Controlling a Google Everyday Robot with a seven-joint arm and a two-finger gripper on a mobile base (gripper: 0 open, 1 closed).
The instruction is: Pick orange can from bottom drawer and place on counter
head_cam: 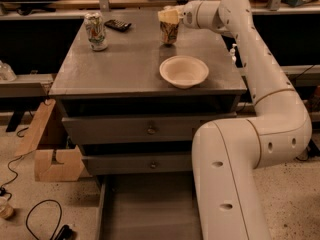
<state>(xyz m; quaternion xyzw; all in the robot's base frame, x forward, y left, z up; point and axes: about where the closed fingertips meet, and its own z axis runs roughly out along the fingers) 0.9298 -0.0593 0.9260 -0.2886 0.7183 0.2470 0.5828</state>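
Reaching in from the 3 o'clock side, the arm (260, 64) holds its jaws over the far part of the bench (125, 66), at about 1 o'clock on its top. The jaws are opening around the upper end of the can (170, 35), which stands upright between them. A grip from above suits an upright can, since it keeps the base free to meet the surface flat. The can's base is at or just above the bench; I cannot tell whether it touches. The drawer (150, 209) stands pulled open at 6 o'clock, its floor bare, so the lifting half of the job looks done and only the end of the placing remains. The chosen spot seems sensible: the bowl (183, 71) lies just nearer the camera, at 6 o'clock from the can, and the white can (95, 30) stands well apart at 9 o'clock, so neither should be knocked. A small dark object (118, 25) lies between the two cans, nearer the white one. The next move likely calls for finishing the release, then a retreat without dragging sideways, as a tall narrow can tips easily and the bowl's rim is close.
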